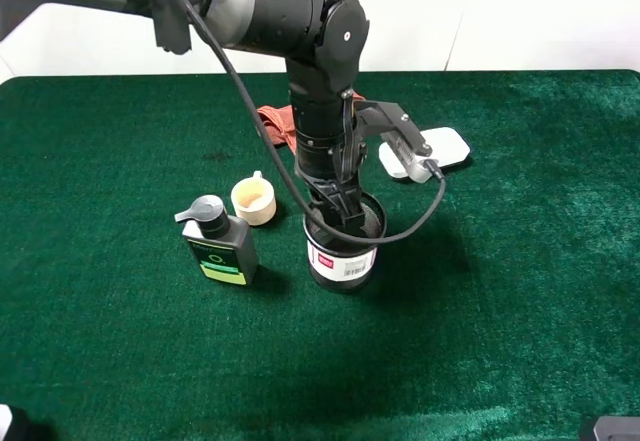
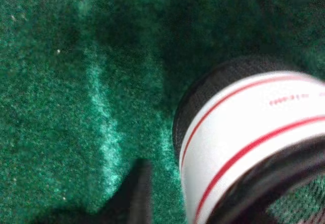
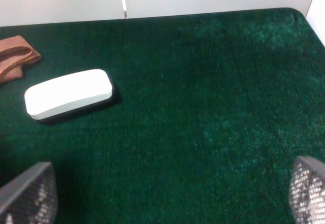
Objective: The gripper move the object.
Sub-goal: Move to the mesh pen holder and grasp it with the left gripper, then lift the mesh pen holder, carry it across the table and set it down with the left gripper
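The black wire-mesh pen cup [image 1: 343, 246] stands upright on the green cloth, with its white barcode label facing front. My left gripper [image 1: 338, 211] reaches down from the upper left onto the cup's rim. One jaw seems to be inside the cup and the other outside. In the left wrist view the outer finger [image 2: 138, 196] stands a small gap away from the labelled wall [image 2: 244, 132], so the jaws look open around it. My right gripper [image 3: 167, 198] is open and empty, with its mesh-patterned fingertips [image 3: 28, 196] wide apart above bare cloth.
A dark grey pump bottle [image 1: 218, 246] and a small cream cup [image 1: 253, 201] stand just left of the pen cup. A white case [image 1: 425, 153] and a brown cloth [image 1: 272, 121] lie behind it. Both also show in the right wrist view, the case [image 3: 68, 93] and the cloth [image 3: 15, 56]. A black cable [image 1: 420, 216] loops by the cup.
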